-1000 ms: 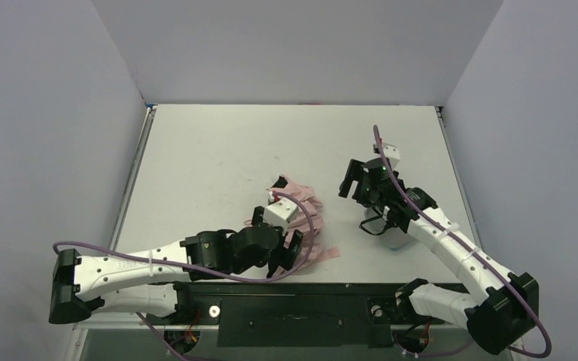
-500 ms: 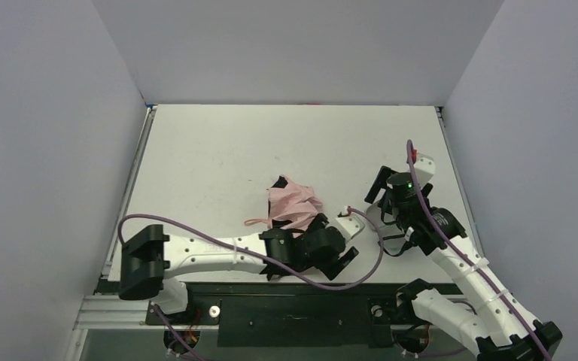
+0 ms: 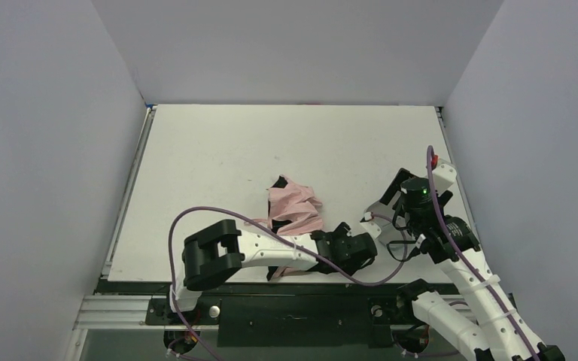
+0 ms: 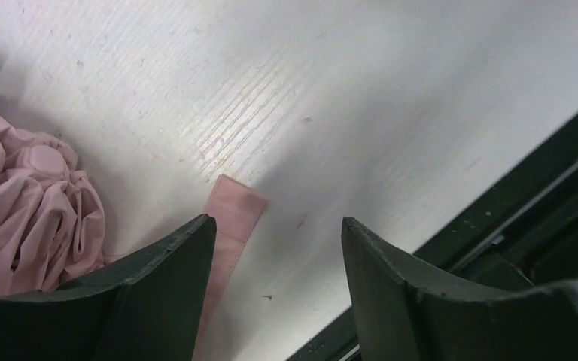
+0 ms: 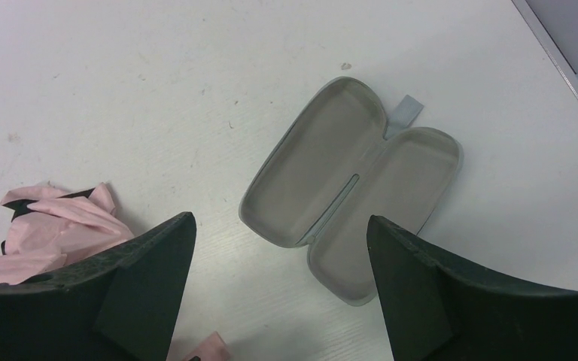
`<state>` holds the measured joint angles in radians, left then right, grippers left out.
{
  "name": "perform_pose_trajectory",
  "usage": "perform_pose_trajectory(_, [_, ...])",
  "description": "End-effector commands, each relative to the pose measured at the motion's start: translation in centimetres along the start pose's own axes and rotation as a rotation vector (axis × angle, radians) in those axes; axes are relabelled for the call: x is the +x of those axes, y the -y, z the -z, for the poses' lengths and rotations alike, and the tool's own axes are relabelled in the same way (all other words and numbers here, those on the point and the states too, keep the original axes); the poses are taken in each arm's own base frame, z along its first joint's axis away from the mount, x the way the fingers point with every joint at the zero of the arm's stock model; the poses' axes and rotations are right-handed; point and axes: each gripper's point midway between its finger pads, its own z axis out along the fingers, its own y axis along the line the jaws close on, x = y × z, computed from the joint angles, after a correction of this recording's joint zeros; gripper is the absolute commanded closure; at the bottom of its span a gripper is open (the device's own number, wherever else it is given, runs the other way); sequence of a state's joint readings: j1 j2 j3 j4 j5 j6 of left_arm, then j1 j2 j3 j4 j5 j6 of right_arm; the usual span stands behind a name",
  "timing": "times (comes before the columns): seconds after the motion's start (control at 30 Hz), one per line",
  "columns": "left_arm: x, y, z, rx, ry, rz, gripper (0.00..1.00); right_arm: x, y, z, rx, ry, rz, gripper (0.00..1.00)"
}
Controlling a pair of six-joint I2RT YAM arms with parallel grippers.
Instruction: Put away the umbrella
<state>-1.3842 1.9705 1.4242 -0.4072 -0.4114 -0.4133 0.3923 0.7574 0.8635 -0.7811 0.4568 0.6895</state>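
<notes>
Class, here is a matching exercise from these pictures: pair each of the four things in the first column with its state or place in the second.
1 umbrella
2 case
3 left end effector
4 right end effector

A lies open, nothing inside
B bunched pink fabric on the table
C open, above the case
D open, over the pink strap end

Pairs: 1-B, 2-A, 3-D, 4-C
</notes>
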Motion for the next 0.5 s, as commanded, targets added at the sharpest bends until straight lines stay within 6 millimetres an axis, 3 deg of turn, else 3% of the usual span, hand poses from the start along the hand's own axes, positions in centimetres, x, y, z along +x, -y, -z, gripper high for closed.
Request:
perform_pose_trajectory(0.0, [-0.4,-1.4,-0.5,-0.102,-0.002,0.082,0.43,-1.4,0.0,0.4,0.004,0.028,-0.004,0.2])
perform_pose_trajectory(0.47, [2.1,-2.6,-3.4,-0.119,-0.05,0.144,0.54,-0.7,-0.3,-0.1,-0.005,0.003,-0.004,0.21])
